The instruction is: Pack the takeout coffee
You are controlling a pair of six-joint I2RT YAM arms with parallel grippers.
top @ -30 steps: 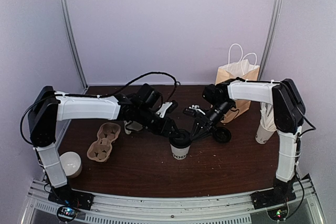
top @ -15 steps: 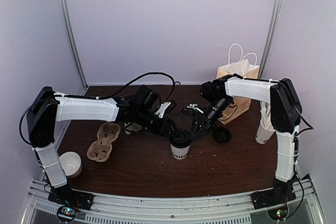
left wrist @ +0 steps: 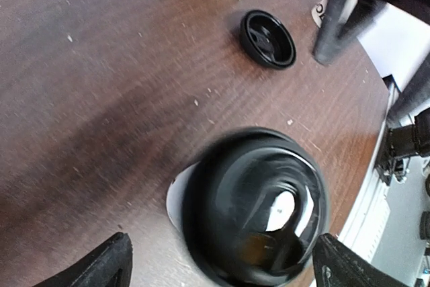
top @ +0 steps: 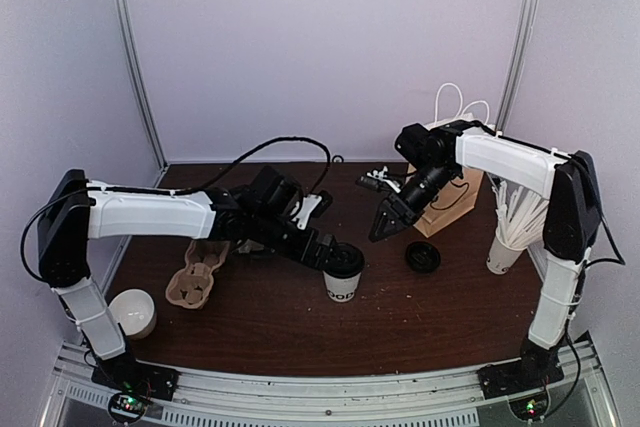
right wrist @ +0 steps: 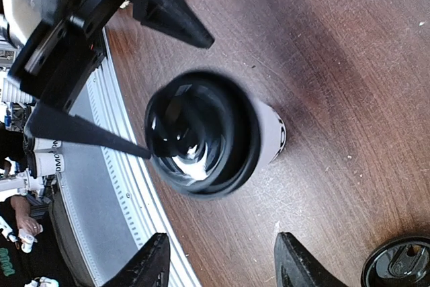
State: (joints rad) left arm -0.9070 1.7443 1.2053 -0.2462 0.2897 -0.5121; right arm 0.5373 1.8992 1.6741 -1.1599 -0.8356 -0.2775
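Two grippers show in the top view, and neither has hold of anything. The takeout coffee [top: 343,277] stands upright near the middle of the table [top: 270,322]. The left gripper [top: 332,252] sits just beside its top at 10 o'clock, and the right gripper [top: 385,222] hangs apart at 1 o'clock. A spare lid [top: 422,257] lies at the cup's 3 o'clock, the paper bag [top: 455,187] stands further off at 1 o'clock, and a pulp cup carrier [top: 200,272] lies at 9 o'clock.

The cup is probably light, with a soft paper wall, so a hard squeeze could dent it or pop the top off. If it is filled it would weigh more and would spill when tilted. The best hold looks to be across the paper wall just under the rim, where the taper should stop it sliding down.

The left wrist view shows the left gripper [left wrist: 225,263] spread wide. The glossy black lid [left wrist: 259,206] lies between and just ahead of the fingertips [left wrist: 111,263], touching neither. The lid looks slick, and a sliver of white paper shows at its 9 o'clock.

The right wrist view shows the right gripper [right wrist: 225,263] partly open and empty, with the cup [right wrist: 208,132] well apart at its 12 o'clock. The cup's white side, printed with dark letters, shows at the lid's 3 o'clock.
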